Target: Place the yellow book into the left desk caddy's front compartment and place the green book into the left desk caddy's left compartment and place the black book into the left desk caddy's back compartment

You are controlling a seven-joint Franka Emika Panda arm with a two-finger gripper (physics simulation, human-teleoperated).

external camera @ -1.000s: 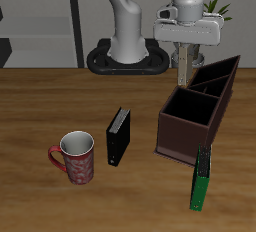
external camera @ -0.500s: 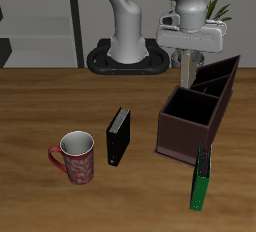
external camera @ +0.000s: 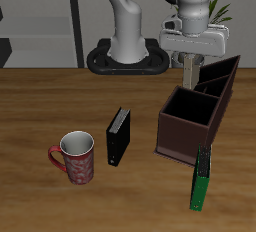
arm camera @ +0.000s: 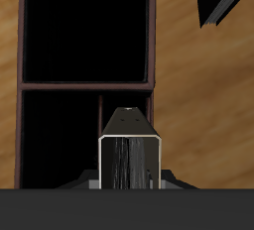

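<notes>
Wooden table (external camera: pixel 60 106); the gripper (external camera: pixel 191 69) is hung straight down, clamped on the yellow book (arm camera: pixel 130 157), directly above the left desk caddy (external camera: pixel 190 126); fingertips are hidden.

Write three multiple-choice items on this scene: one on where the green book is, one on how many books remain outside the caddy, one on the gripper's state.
1. Where is the green book?
A. In the mug
B. Standing by the left desk caddy on its side nearest the table's front edge
C. Lying flat behind the robot's base

2. How many books stand on the table outside the caddy?
A. Two
B. Zero
C. Four

3. What is the gripper doing?
A. Open, resting on the table
B. Shut on the mug's handle
C. Shut on the yellow book above the caddy

Answers: 1 B, the green book stands upright at the caddy's near corner. 2 A, only the green book and the black book stand on the wood. 3 C, the exterior view shows the grey-tan book hanging from the gripper, and the wrist view shows it over the caddy's compartments.
</notes>
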